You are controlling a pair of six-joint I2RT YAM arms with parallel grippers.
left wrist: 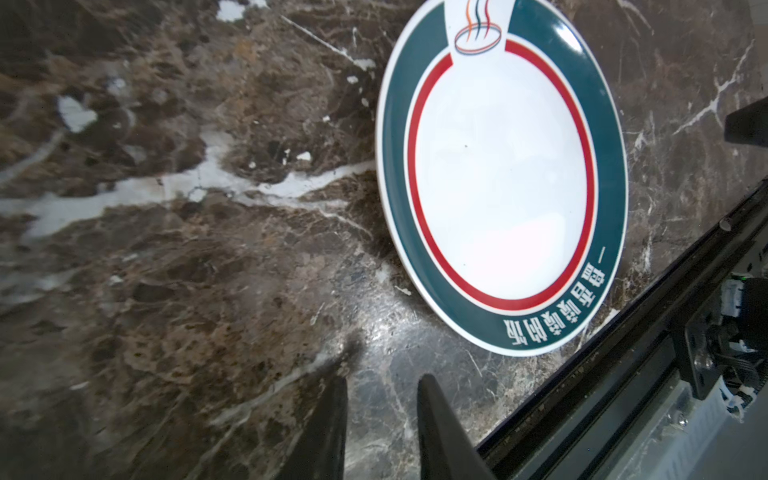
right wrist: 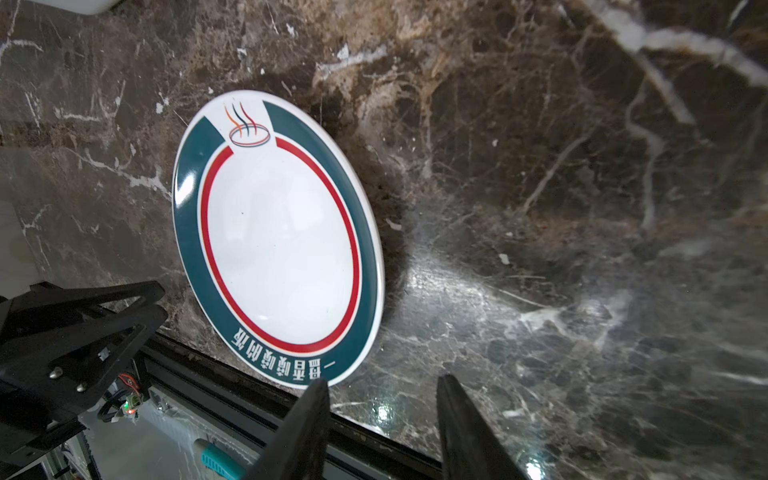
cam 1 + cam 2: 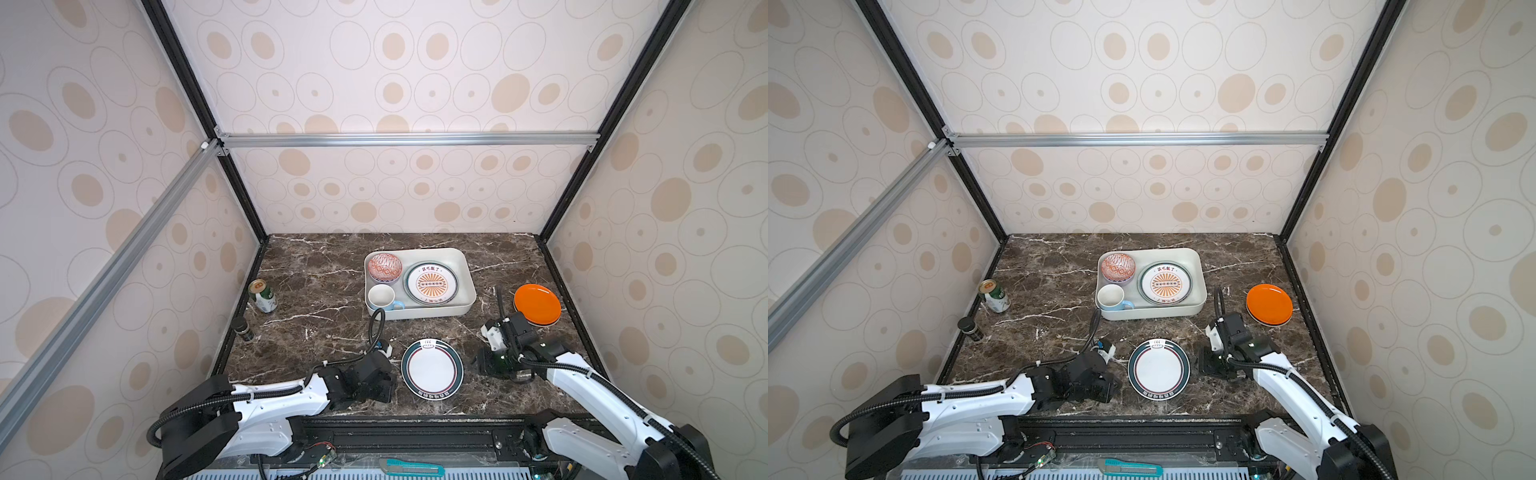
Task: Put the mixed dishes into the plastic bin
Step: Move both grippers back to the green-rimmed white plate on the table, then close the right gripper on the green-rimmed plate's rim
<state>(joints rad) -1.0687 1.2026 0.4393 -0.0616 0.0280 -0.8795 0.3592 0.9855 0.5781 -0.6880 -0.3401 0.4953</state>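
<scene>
The shallow white plastic bin [image 3: 419,312] holds one red-white patterned bowl [image 3: 385,266], one light-blue mug [image 3: 381,297] and one orange-sunburst plate [image 3: 431,284]. One green-rimmed white plate [image 3: 432,367] and one round orange plate [image 3: 537,303] lie on the brown marble tabletop [image 3: 316,270], inside circle-patterned walls [image 3: 415,83]. The left gripper [image 1: 384,380] and right gripper [image 2: 383,380] are each slightly parted and empty.

green-rimmed plate [image 2: 278,249]: flat on marble table [image 2: 540,208] | right claw [image 2: 383,380]: parted, empty

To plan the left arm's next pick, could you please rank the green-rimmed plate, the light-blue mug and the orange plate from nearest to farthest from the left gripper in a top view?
1. green-rimmed plate, just right of the left gripper.
2. light-blue mug, in the plastic bin's near-left corner.
3. orange plate, out at the far right.
</scene>
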